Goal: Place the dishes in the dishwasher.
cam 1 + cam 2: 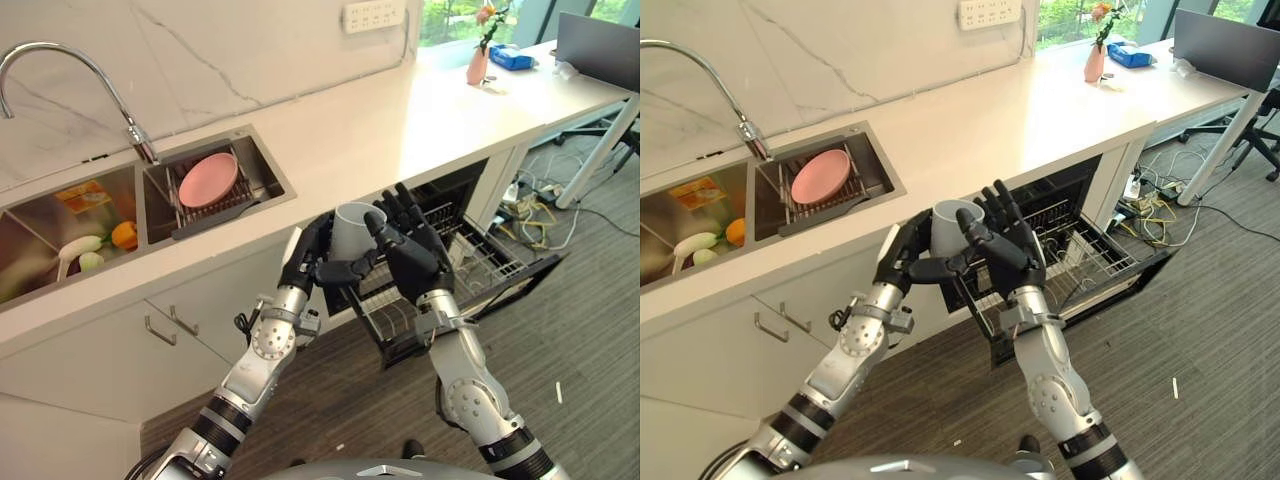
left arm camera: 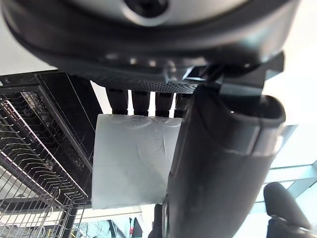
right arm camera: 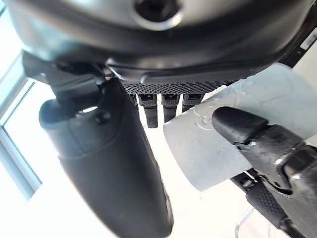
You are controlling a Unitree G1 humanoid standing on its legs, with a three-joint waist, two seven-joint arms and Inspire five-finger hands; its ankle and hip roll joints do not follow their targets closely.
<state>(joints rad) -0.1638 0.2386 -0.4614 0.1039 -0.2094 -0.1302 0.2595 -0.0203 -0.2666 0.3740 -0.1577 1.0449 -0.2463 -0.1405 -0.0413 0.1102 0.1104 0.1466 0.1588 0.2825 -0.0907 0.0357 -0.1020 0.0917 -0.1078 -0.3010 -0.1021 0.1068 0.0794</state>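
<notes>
From the left eye view I had the grey cup [image 1: 355, 228] held up between both hands, mouth upward and its long axis close to upright, above the front edge of the bench [image 1: 400, 130] and just in front of the open dishwasher [image 1: 450, 215]. My left hand [image 1: 308, 255] had its fingers behind the cup and its thumb reaching across the front. My right hand [image 1: 408, 245] sat against the cup's other side with fingers spread fairly straight, more steadying than gripping. The pulled-out wire rack [image 1: 470, 265] lay below and to the right of the cup, nearer the right hand, so I judged the next move to be down and rightward.

In the right eye view the pink plate [image 1: 820, 177] stood tilted in the sink rack [image 1: 825, 195], well apart from the hands and yet to be loaded.

The left wrist view showed the cup [image 2: 131, 158] as a smooth, matte, pale cylinder lying against the fingers [image 2: 141, 101], with the thumb across it, so that hand was holding it. Thin metal rack wires [image 2: 29, 163] showed beside it.

In the right wrist view the cup [image 3: 233, 144] looked faintly wet, with the left hand's thumb tip [image 3: 237, 124] pressed on its wall, while the right hand's own fingers [image 3: 171, 101] only rested near the rim.
</notes>
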